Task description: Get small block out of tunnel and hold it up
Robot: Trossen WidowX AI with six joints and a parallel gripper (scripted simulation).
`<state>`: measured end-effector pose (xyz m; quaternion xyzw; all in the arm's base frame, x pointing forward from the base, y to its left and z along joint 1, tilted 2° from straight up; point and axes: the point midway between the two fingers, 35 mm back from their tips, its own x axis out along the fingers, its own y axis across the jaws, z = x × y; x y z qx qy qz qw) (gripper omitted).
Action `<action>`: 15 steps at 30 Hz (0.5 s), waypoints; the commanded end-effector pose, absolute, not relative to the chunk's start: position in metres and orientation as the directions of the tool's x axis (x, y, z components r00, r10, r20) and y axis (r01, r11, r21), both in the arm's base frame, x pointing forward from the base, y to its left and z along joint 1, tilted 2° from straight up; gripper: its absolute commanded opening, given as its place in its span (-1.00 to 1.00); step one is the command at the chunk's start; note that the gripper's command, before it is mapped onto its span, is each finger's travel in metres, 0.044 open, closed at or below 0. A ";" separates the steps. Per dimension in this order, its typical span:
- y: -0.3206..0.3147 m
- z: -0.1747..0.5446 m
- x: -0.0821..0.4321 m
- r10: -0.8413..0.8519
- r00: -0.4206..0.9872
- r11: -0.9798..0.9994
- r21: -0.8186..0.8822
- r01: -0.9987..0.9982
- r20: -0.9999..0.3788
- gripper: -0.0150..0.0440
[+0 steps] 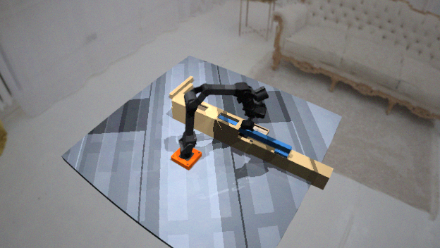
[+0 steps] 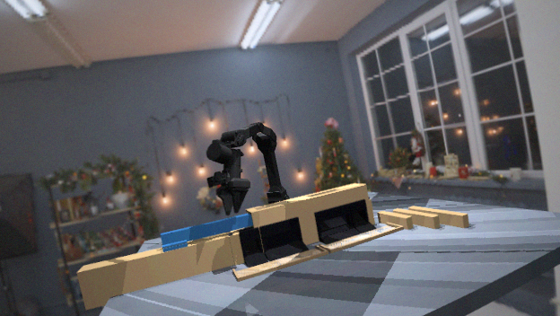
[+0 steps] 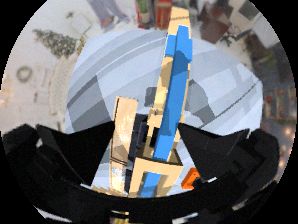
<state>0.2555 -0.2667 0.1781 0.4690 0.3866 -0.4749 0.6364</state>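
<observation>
Tool (image 1: 247, 124) (image 2: 231, 213) (image 3: 147, 125) spread wide, above blue handle (image 1: 266, 138) (image 2: 206, 229) (image 3: 175, 95), near tan tunnel (image 1: 225, 132) (image 2: 309, 224) (image 3: 157, 169), 1 arm.

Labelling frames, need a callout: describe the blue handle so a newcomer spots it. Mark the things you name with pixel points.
Find the long tan tunnel (image 1: 204, 124) (image 2: 301, 207) (image 3: 159, 169) on the striped table. From the mouth of its covered part, a long blue bar (image 1: 266, 138) (image 2: 211, 228) (image 3: 176, 95) runs out along the lower tan section. Unlike the loose tan rods (image 2: 424, 218), it's blue.

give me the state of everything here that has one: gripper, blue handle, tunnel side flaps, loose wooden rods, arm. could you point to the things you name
gripper (image 1: 247, 124) (image 2: 231, 213) (image 3: 147, 125): open, fingers pointing down, nothing held
blue handle (image 1: 269, 139) (image 2: 208, 227) (image 3: 175, 95): sticking out of the tunnel's end, ungripped
tunnel side flaps (image 2: 287, 264) (image 3: 125, 117): folded down, openings exposed
loose wooden rods (image 2: 439, 216): lying side by side
arm (image 1: 218, 89) (image 2: 271, 168): bent over the tunnel
</observation>
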 end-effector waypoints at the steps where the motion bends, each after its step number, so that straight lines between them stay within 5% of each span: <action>1: -0.300 0.167 0.228 -0.214 0.211 -0.040 0.224 0.974 -0.954 1.00; 15: -0.302 0.158 0.227 -0.212 0.209 -0.046 0.223 0.974 -0.955 1.00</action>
